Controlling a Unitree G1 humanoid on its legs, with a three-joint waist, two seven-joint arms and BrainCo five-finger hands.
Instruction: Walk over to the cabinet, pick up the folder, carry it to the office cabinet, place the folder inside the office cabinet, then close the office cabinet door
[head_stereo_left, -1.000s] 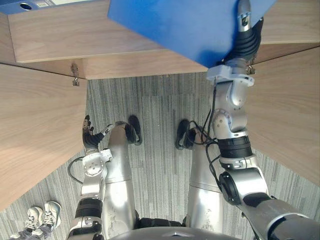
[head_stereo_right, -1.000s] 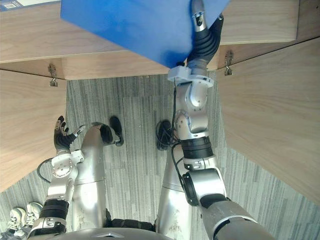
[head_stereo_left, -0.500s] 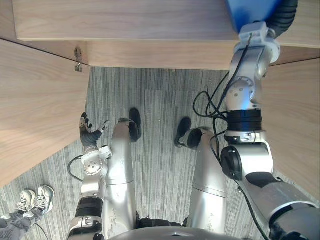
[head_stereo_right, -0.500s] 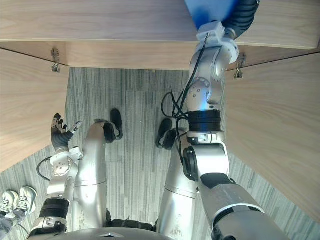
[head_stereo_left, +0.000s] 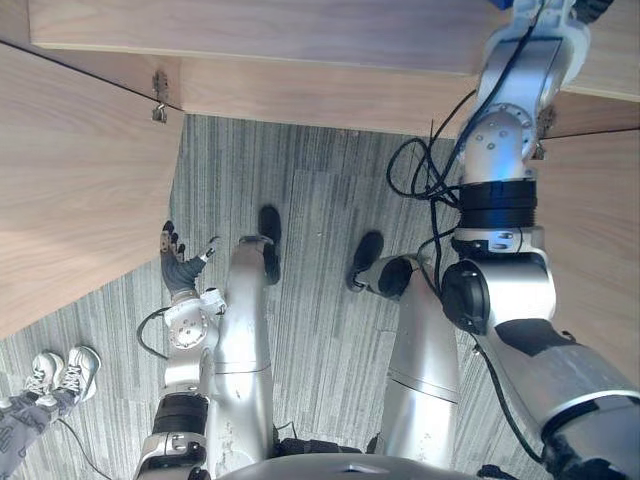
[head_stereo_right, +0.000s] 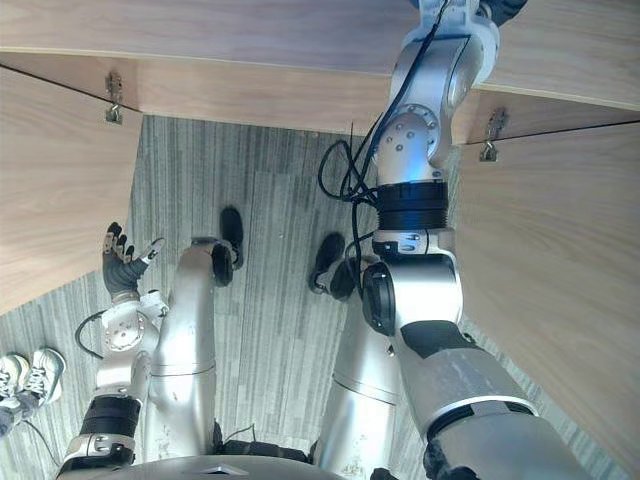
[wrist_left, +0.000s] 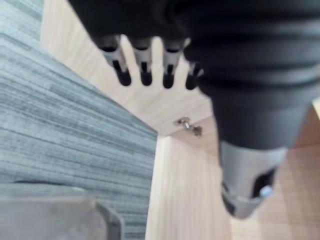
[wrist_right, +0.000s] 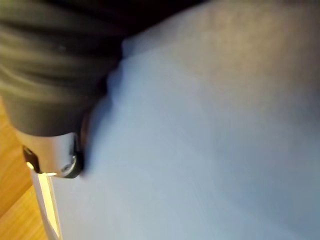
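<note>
The right hand (wrist_right: 50, 155) has carried the folder (wrist_right: 200, 150) up toward the cabinet (head_stereo_left: 300, 40), so the head views now show seemingly just a blue sliver at their top edge.

The left hand (wrist_left: 250, 65) shows its dark ribbed cover from very close, with a row of silver fingers (wrist_left: 145, 70) with dark tips beside it. The fingers reach out nearly straight and spread a little, touching nothing. The silver thumb (wrist_left: 247, 185) stands apart from them, free as well. Past the fingers lies a light wooden cabinet panel (wrist_left: 95, 60) with a pale grain. It meets a second light wooden panel (wrist_left: 182, 195) at a corner, where a small silver metal hinge (wrist_left: 189, 126) sits. Beside both panels runs the grey striped carpet floor (wrist_left: 65, 130), which borders the wood in a straight edge.
</note>
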